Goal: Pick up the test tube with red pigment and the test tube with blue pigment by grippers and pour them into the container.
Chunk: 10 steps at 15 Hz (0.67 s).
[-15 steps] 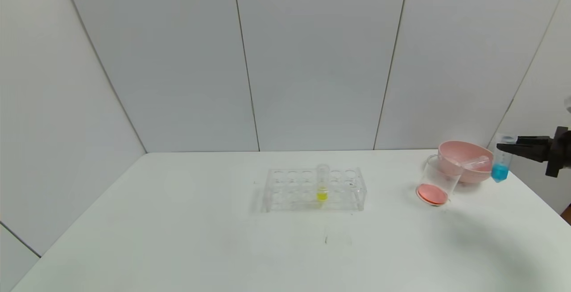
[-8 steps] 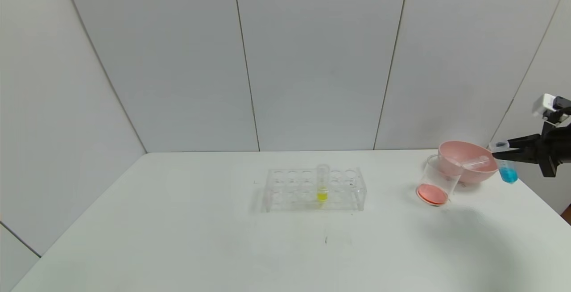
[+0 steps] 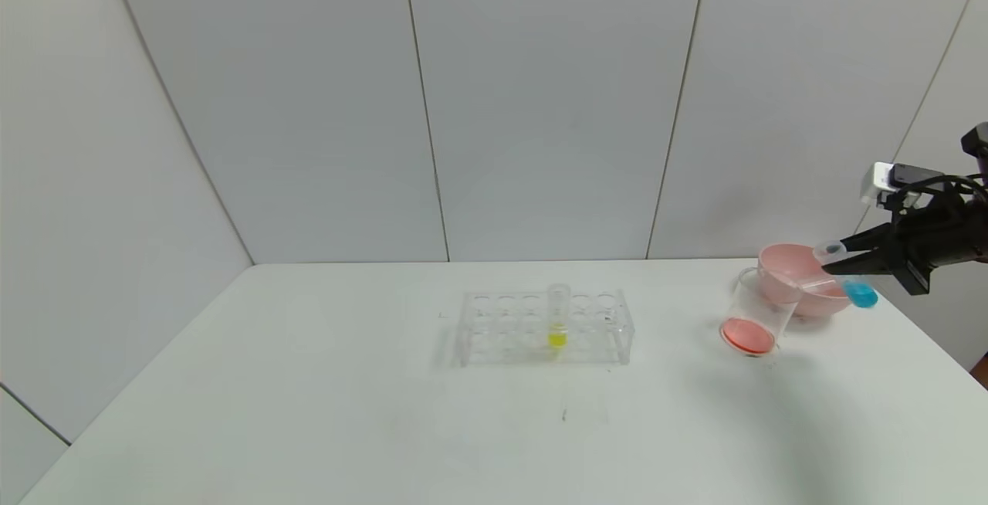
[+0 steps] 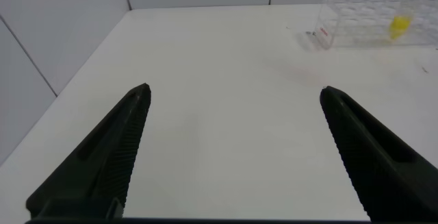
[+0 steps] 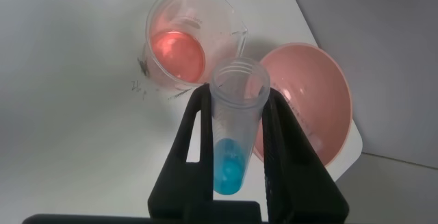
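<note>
My right gripper [image 3: 835,259] is shut on the test tube with blue pigment [image 3: 859,294] and holds it tilted above the pink bowl [image 3: 799,267], its mouth towards the clear beaker [image 3: 752,320]. The beaker holds red liquid and stands upright beside the bowl. In the right wrist view the fingers [image 5: 195,125] clamp the blue tube [image 5: 231,159] over the beaker [image 5: 179,49] and the bowl [image 5: 311,101]. The blue liquid sits at the tube's bottom. An empty clear tube [image 3: 823,283] lies in the bowl; no tube with red liquid shows. My left gripper [image 4: 234,94] is open and empty over the table.
A clear rack [image 3: 544,327] stands mid-table with one tube of yellow liquid [image 3: 557,318] in it; it also shows in the left wrist view [image 4: 363,24]. The table's right edge runs just beyond the bowl. White wall panels close the back.
My right gripper has moved left and slightly down, from beside the bowl to over it. The blue tube has tipped from upright to steeply tilted, mouth towards the beaker.
</note>
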Tool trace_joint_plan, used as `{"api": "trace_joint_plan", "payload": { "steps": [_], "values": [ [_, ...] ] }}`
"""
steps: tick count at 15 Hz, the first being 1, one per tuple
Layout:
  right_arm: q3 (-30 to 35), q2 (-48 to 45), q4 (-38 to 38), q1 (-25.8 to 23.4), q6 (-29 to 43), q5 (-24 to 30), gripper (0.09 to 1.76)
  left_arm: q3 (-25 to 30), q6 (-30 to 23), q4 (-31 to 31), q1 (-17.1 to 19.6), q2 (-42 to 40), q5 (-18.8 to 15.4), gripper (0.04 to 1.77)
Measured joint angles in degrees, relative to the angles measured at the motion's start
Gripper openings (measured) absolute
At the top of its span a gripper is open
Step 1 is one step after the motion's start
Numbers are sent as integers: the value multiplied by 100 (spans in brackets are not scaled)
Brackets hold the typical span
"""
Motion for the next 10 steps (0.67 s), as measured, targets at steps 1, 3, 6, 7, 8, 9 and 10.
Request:
{"api": "trace_joint_plan", "payload": {
  "steps": [1,3,6,7,8,9,10],
  "values": [
    [-240,62,268,50,-56,-150,48,0,0,2,0,0,0,176],
    [-681,178,707,140,-156,-399,48,0,0,2,0,0,0,176],
    [-1312,328,1336,284,-200,-684,48,0,0,2,0,0,0,176],
    [-1515,377,1501,330,-201,-761,48,0,0,2,0,0,0,176],
    [-1670,429,1576,396,-206,-906,48,0,0,2,0,0,0,176],
    [-1751,473,1601,457,-211,-1023,48,0,0,2,0,0,0,176],
    [-1797,514,1604,529,-226,-1185,48,0,0,2,0,0,0,176]
  ]
}}
